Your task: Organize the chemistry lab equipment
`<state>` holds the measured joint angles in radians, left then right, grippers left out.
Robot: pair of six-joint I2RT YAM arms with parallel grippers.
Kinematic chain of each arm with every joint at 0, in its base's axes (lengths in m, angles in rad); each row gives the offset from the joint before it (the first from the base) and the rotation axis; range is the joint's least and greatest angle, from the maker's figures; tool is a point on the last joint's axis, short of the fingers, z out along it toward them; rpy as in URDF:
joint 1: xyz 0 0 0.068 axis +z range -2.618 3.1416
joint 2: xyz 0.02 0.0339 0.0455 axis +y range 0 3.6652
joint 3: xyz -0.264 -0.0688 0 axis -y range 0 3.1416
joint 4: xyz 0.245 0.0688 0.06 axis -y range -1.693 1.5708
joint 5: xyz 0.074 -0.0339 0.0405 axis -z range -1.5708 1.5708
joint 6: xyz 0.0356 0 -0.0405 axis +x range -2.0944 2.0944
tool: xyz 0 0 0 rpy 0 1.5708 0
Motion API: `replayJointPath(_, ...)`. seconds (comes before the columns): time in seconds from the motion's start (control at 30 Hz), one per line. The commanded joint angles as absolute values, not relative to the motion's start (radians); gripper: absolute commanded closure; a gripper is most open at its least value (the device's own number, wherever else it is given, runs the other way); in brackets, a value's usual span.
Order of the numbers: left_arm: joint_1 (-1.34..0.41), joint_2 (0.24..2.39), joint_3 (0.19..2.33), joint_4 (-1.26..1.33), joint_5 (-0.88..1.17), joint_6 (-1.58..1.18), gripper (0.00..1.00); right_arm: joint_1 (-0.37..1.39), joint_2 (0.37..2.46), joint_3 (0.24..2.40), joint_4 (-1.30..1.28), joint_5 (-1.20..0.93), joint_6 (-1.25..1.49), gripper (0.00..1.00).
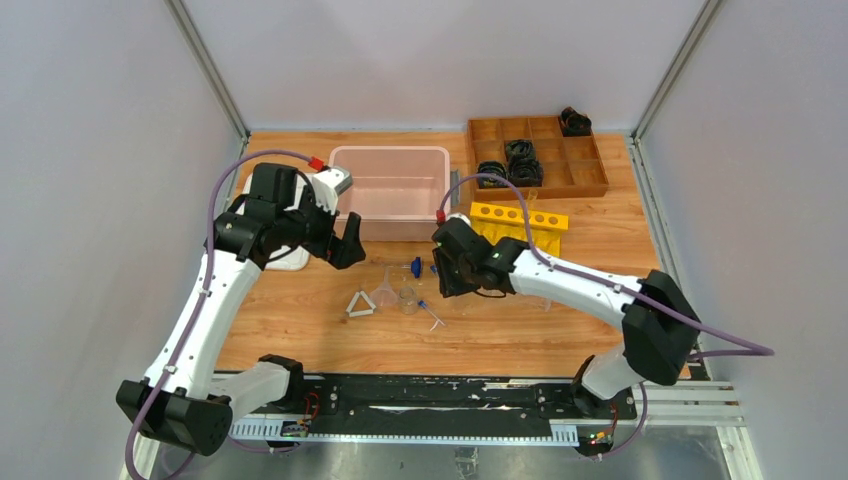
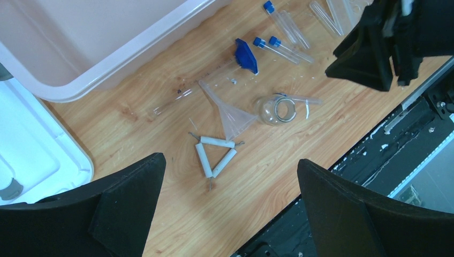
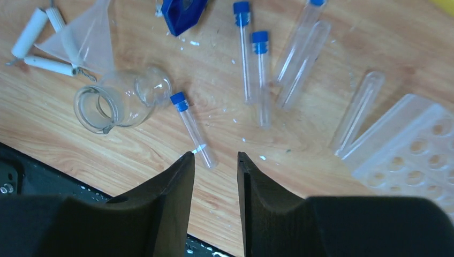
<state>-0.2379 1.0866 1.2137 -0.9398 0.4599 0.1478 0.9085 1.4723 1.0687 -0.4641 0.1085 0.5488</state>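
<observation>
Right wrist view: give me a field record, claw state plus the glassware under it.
right claw: open, empty
nearest item: clear tube with blue cap, lying flat, bottom end in line with the claw's gap
small clear glass jar: standing upright, beside that tube
clear plastic funnel: lying next to the white rod triangle
clear plastic tube rack: right edge of view, wells empty
left claw: open, empty

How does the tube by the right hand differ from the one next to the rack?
The capped tube wears a blue cap and lies just ahead of the right hand; the bare tube has no cap, looks wider, and lies alongside the rack. Both are clear and lie flat.
</observation>
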Motion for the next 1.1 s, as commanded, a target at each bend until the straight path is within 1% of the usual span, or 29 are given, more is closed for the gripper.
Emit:
replayJointPath(0.0, -0.239, 1.080, 1.240, -0.954, 0.475, 0.183, 0.00, 0.933, 1.526, 1.064, -0.444, 0.063, 0.610, 0.60)
replayJointPath(0.13, -0.239, 1.079, 1.241, -0.962, 0.477, 0.189, 0.00, 0.925, 1.560, 1.090, -0.500, 0.174, 0.608, 0.58)
replayJointPath(0.2, -0.239, 1.080, 1.242, -0.962, 0.473, 0.193, 0.00, 0.897, 1.558, 1.076, -0.494, 0.181, 0.605, 0.55)
replayJointPath(0.27, -0.239, 1.086, 1.245, -0.962, 0.458, 0.191, 0.00, 0.872, 1.561, 1.060, -0.481, 0.184, 0.596, 0.54)
replayJointPath(0.37, -0.239, 1.104, 1.257, -0.963, 0.432, 0.186, 0.00, 0.834, 1.580, 1.058, -0.471, 0.180, 0.589, 0.55)
replayJointPath(0.5, -0.239, 1.105, 1.261, -0.962, 0.449, 0.190, 0.00, 0.801, 1.624, 1.075, -0.435, 0.171, 0.563, 0.57)
replayJointPath(0.67, -0.239, 1.101, 1.261, -0.962, 0.451, 0.193, 0.00, 0.758, 1.682, 1.106, -0.421, 0.151, 0.548, 0.63)
replayJointPath(1.07, -0.239, 1.111, 1.261, -0.962, 0.454, 0.195, 0.00, 0.752, 1.750, 1.101, -0.400, 0.162, 0.555, 0.65)
